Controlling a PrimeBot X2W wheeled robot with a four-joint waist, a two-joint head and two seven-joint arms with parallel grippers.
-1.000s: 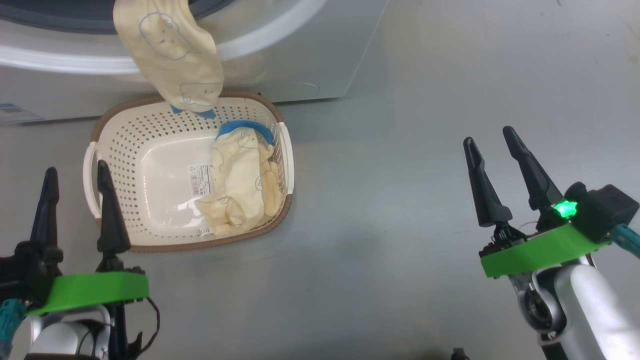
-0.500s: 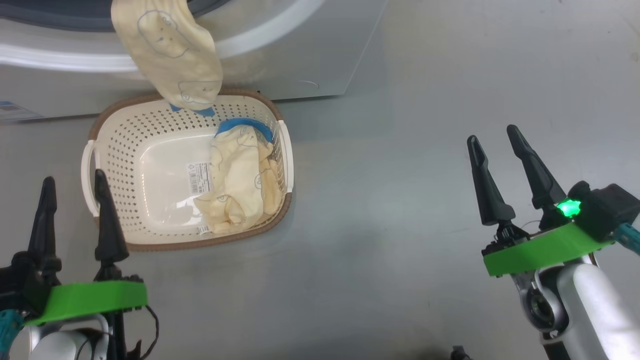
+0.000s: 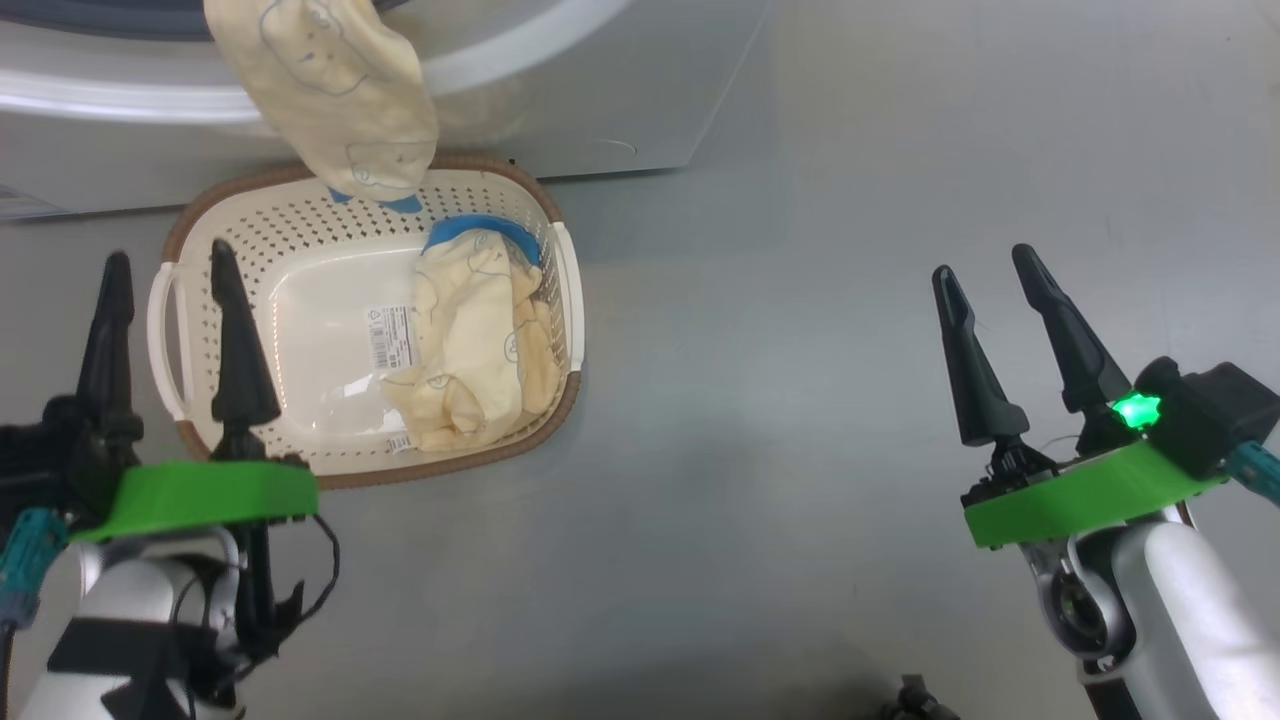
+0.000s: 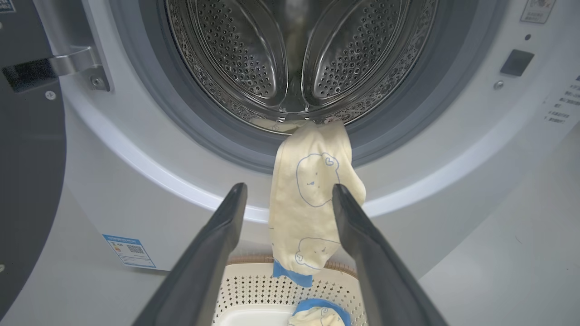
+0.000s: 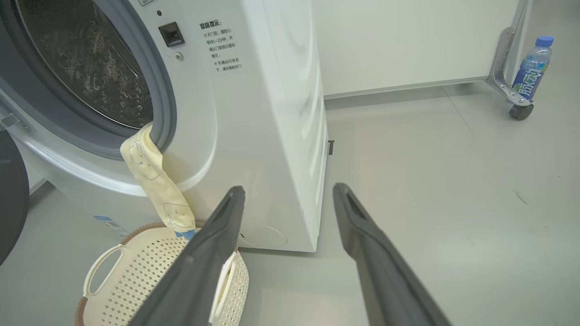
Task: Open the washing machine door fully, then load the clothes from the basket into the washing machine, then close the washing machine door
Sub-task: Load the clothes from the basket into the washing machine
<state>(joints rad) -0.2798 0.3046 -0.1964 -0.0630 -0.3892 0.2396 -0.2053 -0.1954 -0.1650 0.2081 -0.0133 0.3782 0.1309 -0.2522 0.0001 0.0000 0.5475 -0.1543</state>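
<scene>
1. The washing machine is a white front-loader with a steel perforated drum, a grey gasket and a blue label sticker low on its front.
2. The washing machine door is dark. It stands swung open to 1 side on its metal hinge.
3. The basket is cream-white and perforated, with a brown rim band, 2 white handles and a label on its base. It stands on the floor just before the machine.
4. There are 2 cream-yellow pieces of clothing with blue bear outlines and blue trim. The hanging garment droops from the drum mouth over the gasket, down to the basket's far rim. The crumpled garment lies in the basket's right side.
</scene>
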